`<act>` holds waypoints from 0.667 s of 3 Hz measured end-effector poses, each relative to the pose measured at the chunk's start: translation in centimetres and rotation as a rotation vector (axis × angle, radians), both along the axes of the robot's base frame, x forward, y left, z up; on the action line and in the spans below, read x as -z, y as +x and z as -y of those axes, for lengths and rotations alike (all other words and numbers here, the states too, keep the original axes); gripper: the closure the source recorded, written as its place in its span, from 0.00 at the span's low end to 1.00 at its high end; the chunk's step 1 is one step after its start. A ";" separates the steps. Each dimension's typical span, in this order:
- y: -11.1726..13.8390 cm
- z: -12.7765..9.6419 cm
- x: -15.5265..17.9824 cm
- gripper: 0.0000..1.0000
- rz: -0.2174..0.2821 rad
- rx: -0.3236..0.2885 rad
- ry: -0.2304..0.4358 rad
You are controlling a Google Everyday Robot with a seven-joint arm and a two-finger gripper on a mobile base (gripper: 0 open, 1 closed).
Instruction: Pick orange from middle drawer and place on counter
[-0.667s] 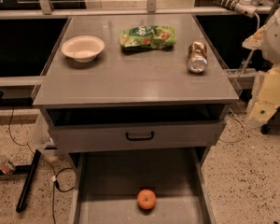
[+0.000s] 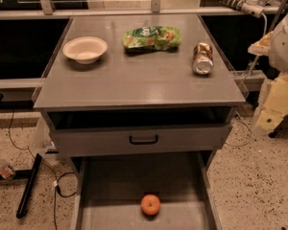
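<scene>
Nothing much had changed: the orange (image 2: pixel 150 205) stayed in the drawer (image 2: pixel 129 181), the gripper (image 2: pixel 277 104) hung beside the counter's (image 2: pixel 144 83) right edge, its jaws fully open.

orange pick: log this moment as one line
orange: on open middle drawer floor | gripper: beside counter, view's right edge, apart from orange | counter holds: bowl, snack bag, can | pick: not yet
</scene>
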State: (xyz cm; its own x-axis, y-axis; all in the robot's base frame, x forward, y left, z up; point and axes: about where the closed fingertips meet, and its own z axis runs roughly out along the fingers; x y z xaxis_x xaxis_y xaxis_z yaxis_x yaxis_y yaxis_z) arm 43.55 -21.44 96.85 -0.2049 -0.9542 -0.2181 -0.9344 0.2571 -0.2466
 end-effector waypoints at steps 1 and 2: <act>-1.0 -1.1 2.9 0.00 0.002 -0.029 0.021; -2.8 -1.9 7.8 0.00 0.014 -0.067 0.075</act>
